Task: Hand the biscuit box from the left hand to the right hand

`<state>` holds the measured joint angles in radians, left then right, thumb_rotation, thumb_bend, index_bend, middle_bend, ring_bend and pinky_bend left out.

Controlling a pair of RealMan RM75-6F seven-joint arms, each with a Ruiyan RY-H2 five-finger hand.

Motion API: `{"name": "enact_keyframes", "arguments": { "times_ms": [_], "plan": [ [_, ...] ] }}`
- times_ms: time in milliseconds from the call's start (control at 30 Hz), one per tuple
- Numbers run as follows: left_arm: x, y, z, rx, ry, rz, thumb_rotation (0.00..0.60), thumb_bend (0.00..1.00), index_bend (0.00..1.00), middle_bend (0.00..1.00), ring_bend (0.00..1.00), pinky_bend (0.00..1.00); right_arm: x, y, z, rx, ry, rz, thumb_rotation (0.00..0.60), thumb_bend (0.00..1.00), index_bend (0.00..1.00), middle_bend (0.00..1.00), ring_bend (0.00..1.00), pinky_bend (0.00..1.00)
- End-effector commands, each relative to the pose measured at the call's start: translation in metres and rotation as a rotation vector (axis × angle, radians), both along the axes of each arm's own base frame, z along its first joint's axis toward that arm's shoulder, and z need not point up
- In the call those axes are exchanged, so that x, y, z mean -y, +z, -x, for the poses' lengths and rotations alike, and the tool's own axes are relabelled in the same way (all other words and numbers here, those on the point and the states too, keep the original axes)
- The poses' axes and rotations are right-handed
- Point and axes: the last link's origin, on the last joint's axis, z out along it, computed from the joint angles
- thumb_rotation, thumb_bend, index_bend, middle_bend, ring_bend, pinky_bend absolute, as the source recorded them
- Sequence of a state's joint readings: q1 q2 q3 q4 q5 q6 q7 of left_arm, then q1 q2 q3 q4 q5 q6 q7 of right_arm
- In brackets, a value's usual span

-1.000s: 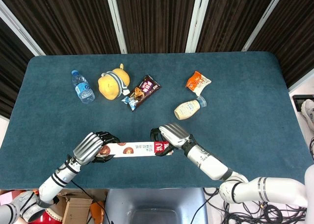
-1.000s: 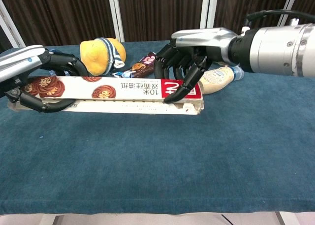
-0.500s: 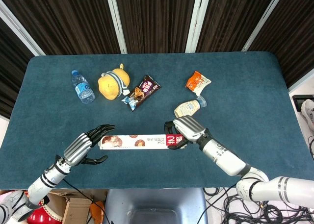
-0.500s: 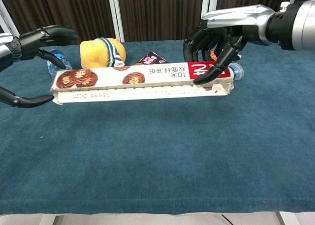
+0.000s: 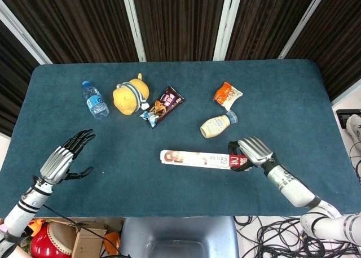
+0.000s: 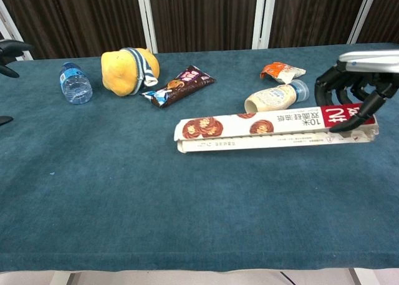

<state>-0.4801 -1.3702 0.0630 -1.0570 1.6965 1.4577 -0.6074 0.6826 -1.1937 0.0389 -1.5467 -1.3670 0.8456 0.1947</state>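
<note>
The long white biscuit box [image 5: 194, 158] [image 6: 262, 131], printed with chocolate biscuits and red at one end, hangs level above the table. My right hand [image 5: 249, 152] [image 6: 356, 85] grips its red end, fingers wrapped over the top. My left hand [image 5: 63, 158] is far off at the table's left edge, fingers spread, holding nothing. In the chest view only its dark fingertips [image 6: 9, 48] show at the left border.
At the back lie a small water bottle [image 5: 95, 99], a yellow plush toy [image 5: 130, 96], a dark snack wrapper [image 5: 162, 105], an orange packet [image 5: 227, 94] and a cream bottle [image 5: 216, 125] on its side just behind the box. The blue table [image 5: 141, 179] ends near both hands.
My left hand let go of the box and drew back to the left edge. My right hand carried the box to the right, away from the left hand.
</note>
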Motion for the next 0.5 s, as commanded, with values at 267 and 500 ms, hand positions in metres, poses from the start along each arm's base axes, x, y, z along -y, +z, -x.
{"name": "enact_keyframes", "arguments": {
  "times_ms": [267,500],
  "plan": [
    [-0.006,-0.020,0.021,-0.051,0.069,0.018,0.600,0.29,0.02,0.01,0.00,0.19,-0.011,-0.017,0.074,-0.056,-0.062,0.004,0.600,0.40,0.34,0.38,0.30,0.53],
    [-0.006,-0.019,0.024,-0.031,0.082,0.024,0.600,0.29,0.02,0.01,0.00,0.19,-0.017,0.003,0.087,-0.059,-0.119,-0.001,0.600,0.16,0.00,0.01,0.00,0.31]
  ]
}}
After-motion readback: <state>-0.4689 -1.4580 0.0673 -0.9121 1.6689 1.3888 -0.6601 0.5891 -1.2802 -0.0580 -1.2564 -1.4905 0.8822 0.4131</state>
